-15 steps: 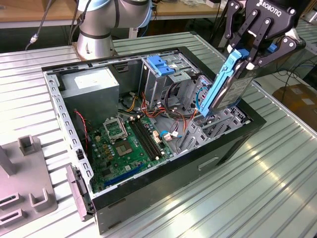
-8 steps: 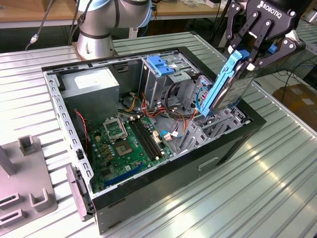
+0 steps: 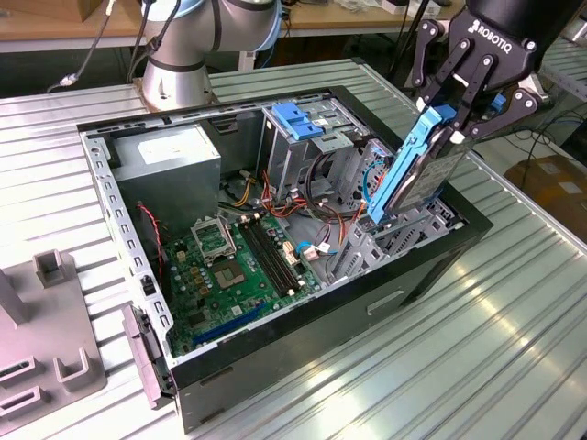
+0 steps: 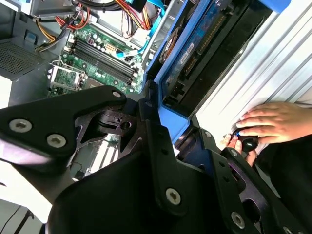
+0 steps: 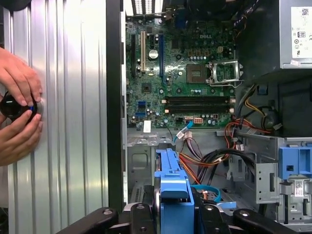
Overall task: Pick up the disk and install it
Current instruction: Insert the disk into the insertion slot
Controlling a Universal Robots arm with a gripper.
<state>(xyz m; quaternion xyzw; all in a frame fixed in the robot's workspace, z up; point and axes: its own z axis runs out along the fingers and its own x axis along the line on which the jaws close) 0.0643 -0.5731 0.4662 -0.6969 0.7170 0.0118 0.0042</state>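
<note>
Grips the disk (image 3: pixel 426 183) tight in the gripper (image 3: pixel 456 117), jaws closed on it, tilted over the computer case (image 3: pixel 303 321). Probably best to hold steady, line up, go slow.

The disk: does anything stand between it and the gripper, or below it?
Nothing between them: the gripper is shut on the disk. Below it, a blue cable and orange wires lie close to its lower end and may hinder it.
</note>
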